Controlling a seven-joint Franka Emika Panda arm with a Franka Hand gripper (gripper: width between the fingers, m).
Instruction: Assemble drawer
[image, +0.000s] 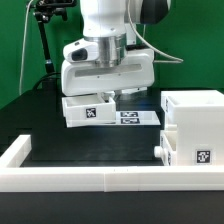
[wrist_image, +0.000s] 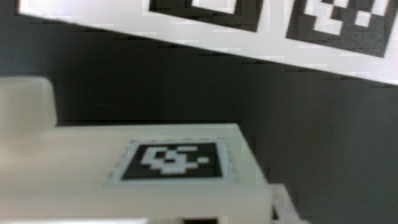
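- The fingers (image: 100, 97) are closed on the rim of a small tray (image: 88, 110), holding it low over mid-worktop.
- The case (image: 196, 128) stands near the worktop's (image: 100, 150) front rim, at the exterior view's right.
- The marker board (image: 132, 117) lies behind the tray.

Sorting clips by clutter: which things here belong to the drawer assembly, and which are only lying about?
Job:
- large boxy case
- small tray under the end effector, tag facing out
- small tray with knob in the case front

Lying about:
- marker board
- low white rim
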